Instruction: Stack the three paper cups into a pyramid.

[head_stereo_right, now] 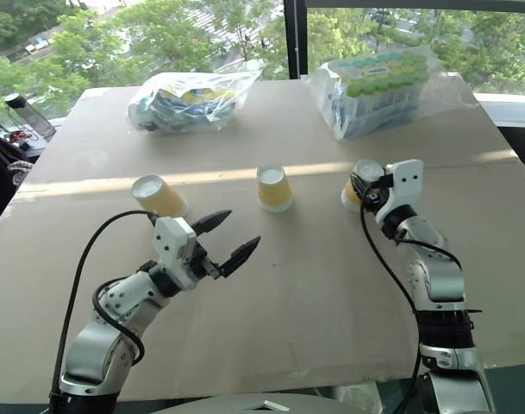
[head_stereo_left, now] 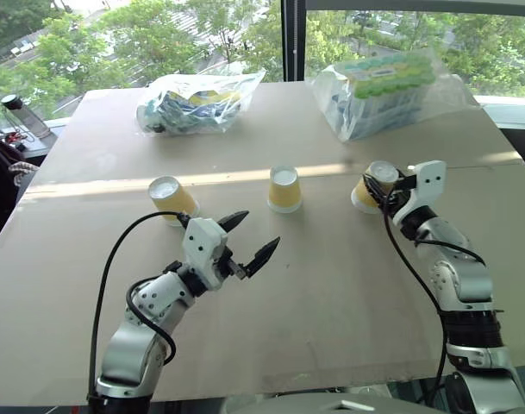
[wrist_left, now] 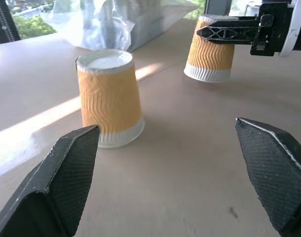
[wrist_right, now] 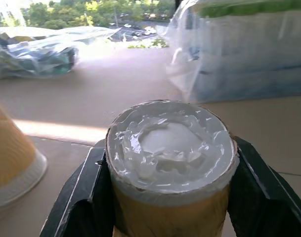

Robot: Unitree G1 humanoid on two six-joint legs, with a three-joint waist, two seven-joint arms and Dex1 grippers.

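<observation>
On the bench [head_stereo_left: 331, 293], right gripper [head_stereo_left: 384, 191] pinches the right cup [head_stereo_left: 365, 191]; left gripper [head_stereo_left: 246, 239] spread. Next, presumably, set it beside the middle cup [head_stereo_left: 284, 189].

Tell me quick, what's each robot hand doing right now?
Left gripper: open, holding nothing.
Right gripper: shut on a cup.

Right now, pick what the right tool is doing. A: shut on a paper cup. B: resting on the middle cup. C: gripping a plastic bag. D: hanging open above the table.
A: the right tool has its fingers clamped on both sides of an upside-down paper cup.
</observation>
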